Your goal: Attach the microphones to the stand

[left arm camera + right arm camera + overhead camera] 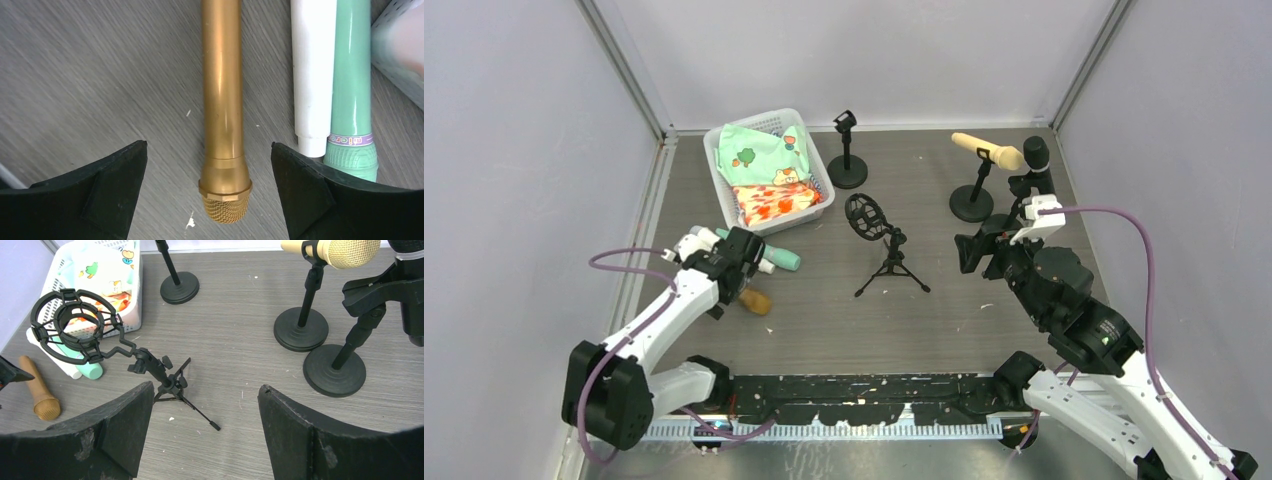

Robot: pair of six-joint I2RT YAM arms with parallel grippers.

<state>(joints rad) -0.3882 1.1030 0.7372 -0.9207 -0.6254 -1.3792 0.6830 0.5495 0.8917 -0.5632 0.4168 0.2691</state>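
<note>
The brown microphone (pixel 222 100) lies flat on the table with its mesh head between the fingers of my open left gripper (pixel 209 145), which touch nothing. In the top view its head (pixel 756 300) pokes out below my left gripper (pixel 736 272). Beside it lie the white microphone (pixel 312 75) and the mint green microphone (pixel 352 85), side by side. The cream microphone (pixel 987 150) sits clipped in a round-base stand (pixel 971 205). The black microphone (pixel 1036 153) is clipped in the stand next to it (pixel 334 370). My right gripper (pixel 205 387) hangs open and empty near the tripod stand (pixel 892 265).
The tripod carries a black shock-mount ring (pixel 75 325). An empty round-base clip stand (pixel 847 150) stands at the back. A white basket (pixel 714 170) with printed cloth sits at the back left, right beside the loose microphones. Grey walls enclose the table.
</note>
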